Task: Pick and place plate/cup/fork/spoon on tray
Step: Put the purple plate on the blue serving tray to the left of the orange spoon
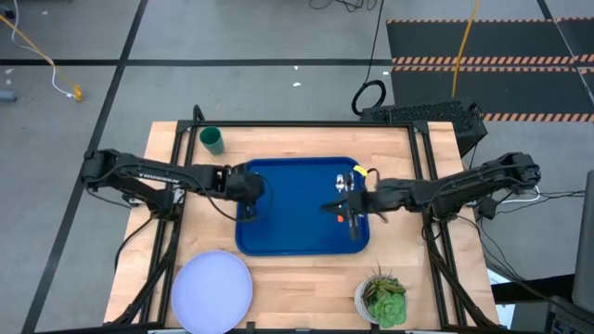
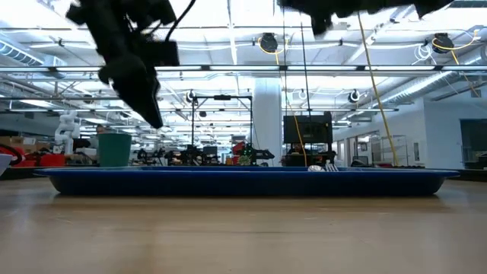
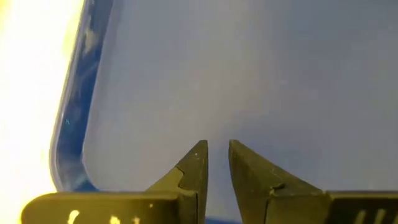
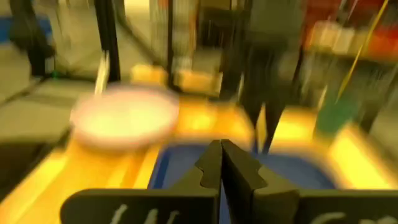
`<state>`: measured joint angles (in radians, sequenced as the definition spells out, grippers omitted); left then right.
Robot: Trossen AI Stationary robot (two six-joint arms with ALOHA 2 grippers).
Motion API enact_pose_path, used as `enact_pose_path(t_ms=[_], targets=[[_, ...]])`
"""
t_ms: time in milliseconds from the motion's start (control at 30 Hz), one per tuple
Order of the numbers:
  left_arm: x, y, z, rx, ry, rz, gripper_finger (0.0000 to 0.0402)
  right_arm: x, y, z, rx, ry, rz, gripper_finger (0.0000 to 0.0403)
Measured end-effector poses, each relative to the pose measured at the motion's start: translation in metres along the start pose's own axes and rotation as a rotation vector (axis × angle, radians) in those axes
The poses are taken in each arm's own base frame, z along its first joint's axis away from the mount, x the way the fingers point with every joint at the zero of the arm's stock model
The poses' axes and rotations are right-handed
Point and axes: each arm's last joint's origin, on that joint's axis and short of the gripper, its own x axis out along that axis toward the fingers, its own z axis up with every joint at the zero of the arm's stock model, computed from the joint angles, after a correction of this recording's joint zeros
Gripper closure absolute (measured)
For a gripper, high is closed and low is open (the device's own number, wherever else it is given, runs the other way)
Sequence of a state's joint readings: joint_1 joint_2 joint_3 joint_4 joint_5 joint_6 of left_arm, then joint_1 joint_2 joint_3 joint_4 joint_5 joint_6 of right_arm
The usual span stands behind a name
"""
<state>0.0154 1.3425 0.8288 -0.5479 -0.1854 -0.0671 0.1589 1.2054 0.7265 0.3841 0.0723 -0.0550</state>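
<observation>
Near the middle of the high view sits the tray (image 1: 288,209), big and blue, on the wooden table (image 1: 306,269). On its right side lie two small things with silver ends and orange handles, the spoon (image 1: 345,180) on the left and the fork (image 1: 342,216) just right of it. They are small in the picture, so which is which is only a guess.

At the lower left of the frame, off the tray, rests the plate (image 1: 213,288). It looks stiff and smooth, and it could slip or chip. It lies flat, so a good place to hold it is likely the thin edge, with one finger slid under the rim.

At the upper left of the table stands the cup (image 1: 213,139), small and dark green, well apart from the tray's corner. It looks light and hard. Pinching its wall at the rim should work.

Over the left part of the tray hangs the left gripper (image 1: 249,210). Its fingers (image 3: 193,167) sit close with a small gap, and hold nothing. Over the right part hangs the right gripper (image 1: 353,223), right by the fork. Its fingers (image 4: 210,163) are pressed together with nothing between them.

At the lower right, a plant pot (image 1: 380,299) stands on the table.
</observation>
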Motion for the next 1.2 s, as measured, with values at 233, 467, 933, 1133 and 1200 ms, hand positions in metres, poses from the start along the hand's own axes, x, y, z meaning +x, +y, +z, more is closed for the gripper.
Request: enact_pose_path(t_ms=[233,467,933,1133,1200], targets=[[-0.046,-0.021,0.022,-0.018,0.06,0.018,0.0335,-0.009,-0.006,0.039,-0.323,-0.399,-0.113,0.0403],[-0.074,-0.037,0.028,-0.163,-0.018,0.188,0.0335,-0.007,-0.016,0.035,-0.359,-0.344,-0.191,0.039],[-0.094,-0.103,-0.006,-0.382,0.223,-0.165,0.0335,-0.004,-0.025,0.019,-0.36,-0.129,-0.299,0.0292],[-0.095,-0.121,-0.028,-0.341,0.363,-0.133,0.0333,-0.004,-0.018,0.019,-0.37,-0.135,-0.275,0.0286],[-0.091,-0.126,-0.034,-0.316,0.387,-0.114,0.0323,-0.004,-0.015,0.02,-0.371,-0.139,-0.264,0.0286]])
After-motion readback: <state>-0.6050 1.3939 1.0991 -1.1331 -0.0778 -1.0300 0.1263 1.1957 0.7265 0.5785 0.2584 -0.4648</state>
